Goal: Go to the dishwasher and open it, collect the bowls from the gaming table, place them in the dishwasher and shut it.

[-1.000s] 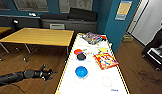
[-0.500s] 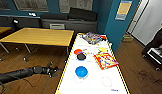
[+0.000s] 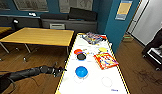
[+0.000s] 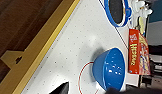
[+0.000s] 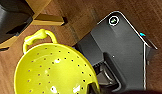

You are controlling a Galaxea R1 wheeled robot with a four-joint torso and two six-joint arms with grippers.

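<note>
Head view: the left pincer (image 3: 59, 71) hovers at the white desk (image 3: 97, 85) edge near the blue bowl (image 3: 81, 71); its spread I cannot tell. A low reach could clip the yellow rim.

Left wrist view: the bowl, probably slippery, could skate on smooth laminate.

Right wrist view: a yellow colander (image 5: 54, 71) above wooden floor (image 5: 79, 12).

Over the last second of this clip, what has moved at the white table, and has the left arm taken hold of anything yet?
The left gripper has reached further forward, up to the white table's near-left edge, toward the blue bowl. Nothing has been grasped or released. The blue, black and orange-red bowls and the game box sit where they were.
</note>
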